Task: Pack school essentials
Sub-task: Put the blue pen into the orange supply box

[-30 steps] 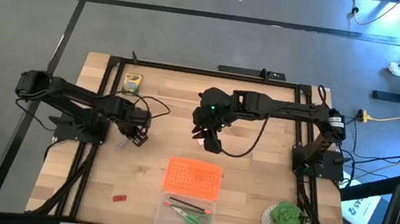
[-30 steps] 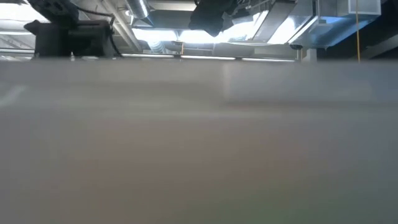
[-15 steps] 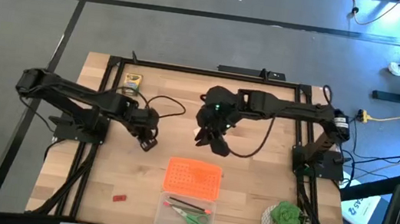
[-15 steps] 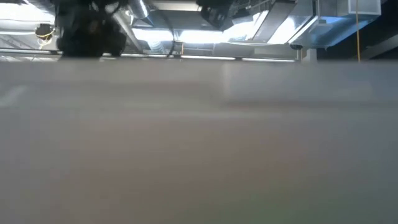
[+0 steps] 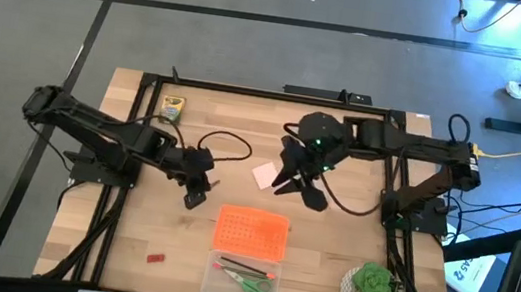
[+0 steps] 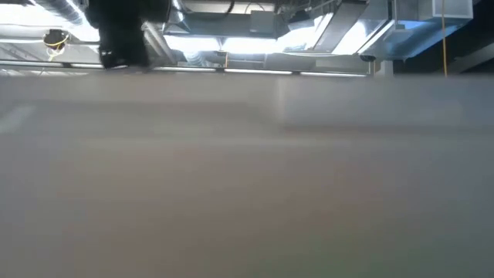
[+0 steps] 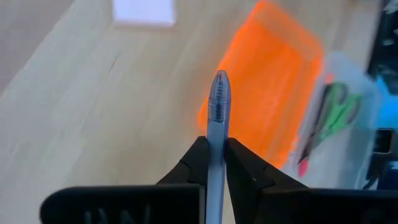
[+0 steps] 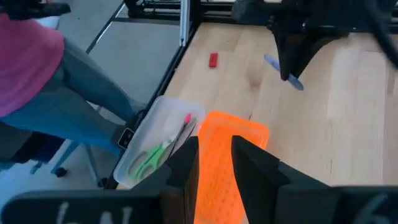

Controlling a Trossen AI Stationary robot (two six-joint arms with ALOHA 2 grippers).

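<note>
My left gripper (image 5: 197, 194) is shut on a thin purple pen (image 7: 217, 112), left of the orange perforated lid (image 5: 251, 234). My right gripper (image 5: 310, 195) is open and empty above the table, right of the pink square pad (image 5: 265, 175), which lies flat on the wood. The clear box (image 5: 241, 280) at the near edge holds green-handled scissors (image 5: 252, 286) and a red pen (image 5: 240, 265). The tiny red block (image 5: 156, 256) lies at the near left. The crayon box (image 5: 173, 107) lies at the far left. My left gripper pinches the purple pen's shaft (image 7: 215, 146) between its two fingers (image 7: 198, 160). The pen lies across the fingers and sticks out on both sides, its writing tip (image 7: 219, 84) toward the orange lid. It is lifted clear of the table.
A green potted plant (image 5: 373, 290) stands at the near right corner. A black frame (image 5: 248, 91) runs round the table. In the right wrist view a person in a pink top (image 8: 28, 56) is beyond the table's near edge. The low view shows only the left of my two grippers.
My left gripper has carried the pen toward the table's right edge and a little nearer, up to the orange lid. My right gripper has gone toward the right edge, off the spot where the pink pad now shows lying on the table.
</note>
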